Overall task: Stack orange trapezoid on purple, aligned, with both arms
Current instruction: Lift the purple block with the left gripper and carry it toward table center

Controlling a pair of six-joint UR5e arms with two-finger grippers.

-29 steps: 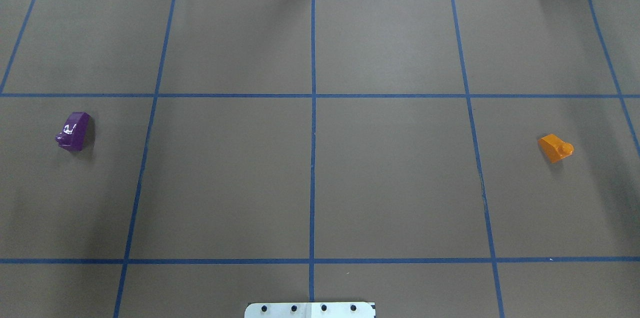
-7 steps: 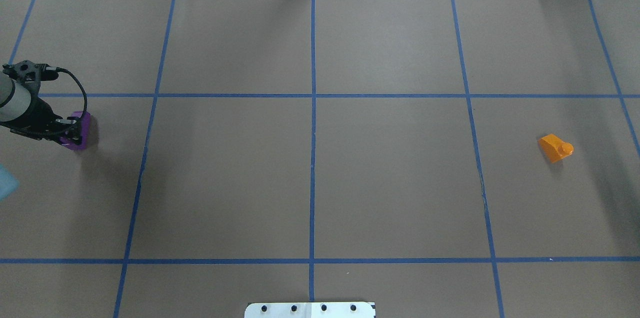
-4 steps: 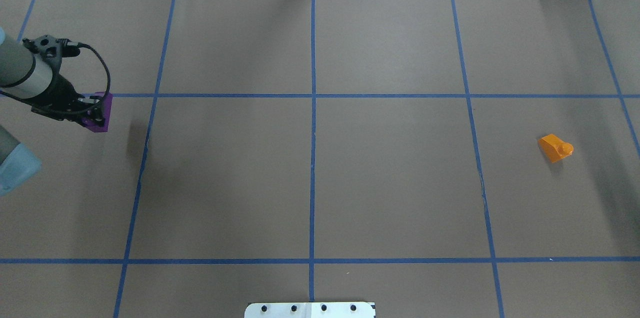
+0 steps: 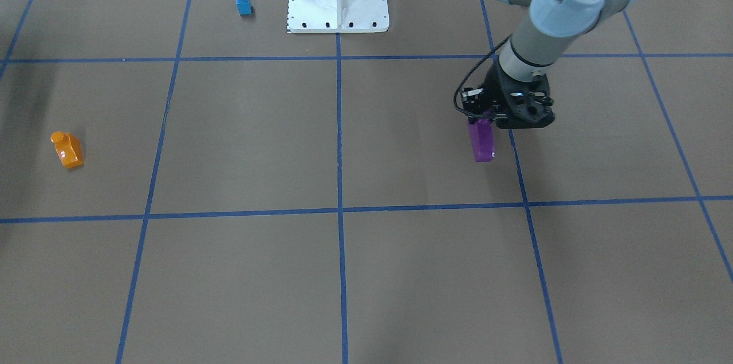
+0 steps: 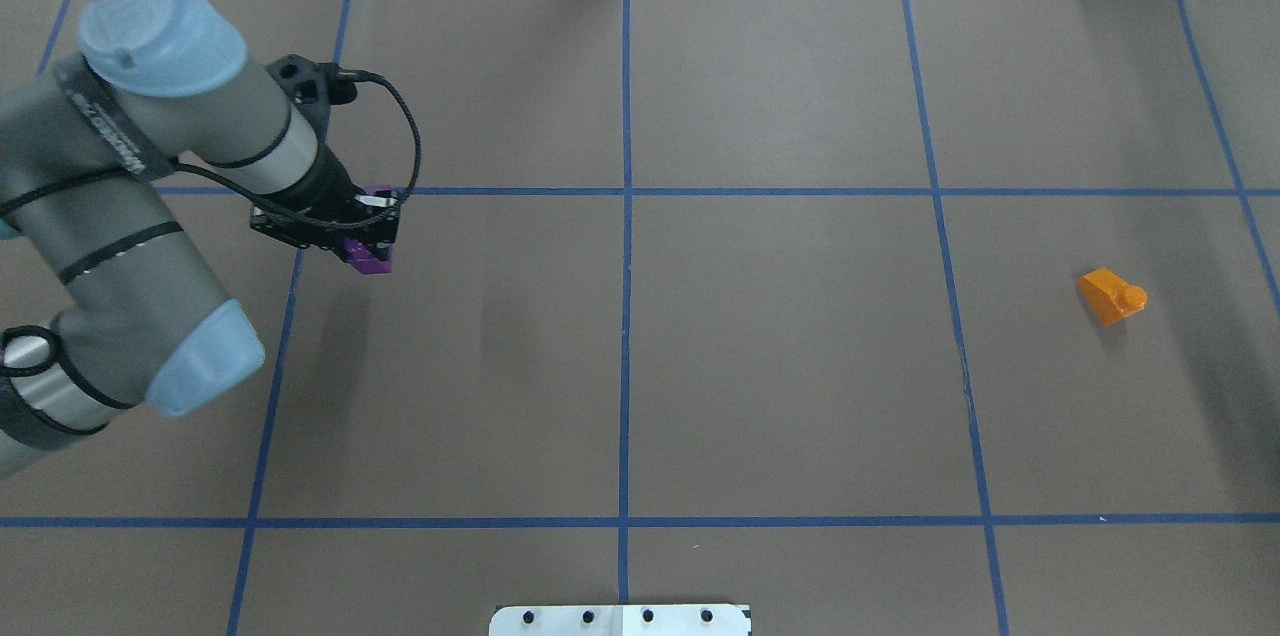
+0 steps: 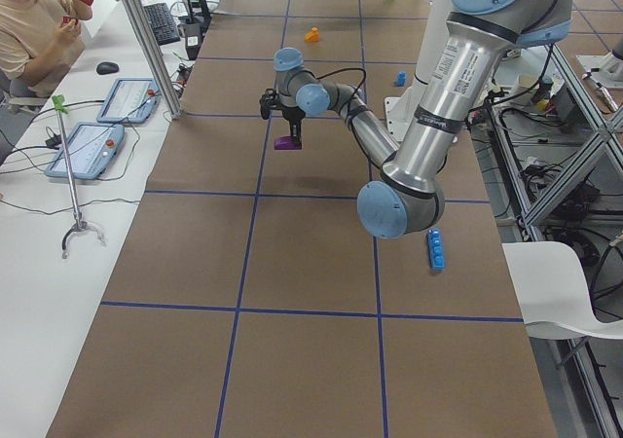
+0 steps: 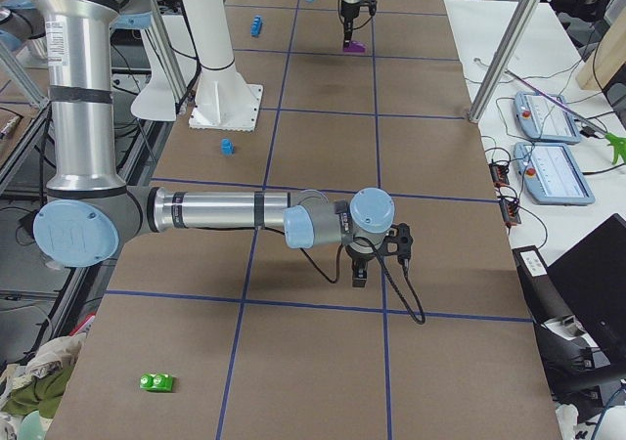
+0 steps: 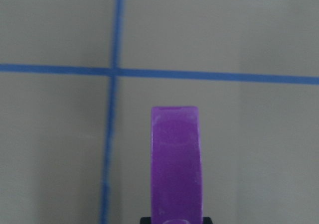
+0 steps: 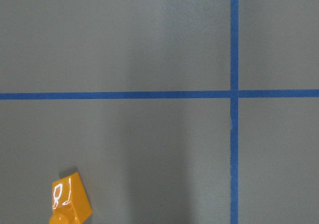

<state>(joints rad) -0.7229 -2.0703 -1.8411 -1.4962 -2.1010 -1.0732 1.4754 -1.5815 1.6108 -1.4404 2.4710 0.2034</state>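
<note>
Purple brick (image 4: 481,142) in left gripper (image 4: 484,119); blue brick (image 4: 243,2) near base (image 4: 338,0)

The dark-purple plastic sloped brick (image 5: 372,258) hangs in the left gripper (image 5: 362,241), left of centre; the orange plastic trapezoid brick (image 5: 1110,296) lies far right.

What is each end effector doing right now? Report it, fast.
Left end effector: closed, holding the purple brick.
Right end effector: empty; whether it is open or moving cannot be told, as it shows only in a side view.
</note>
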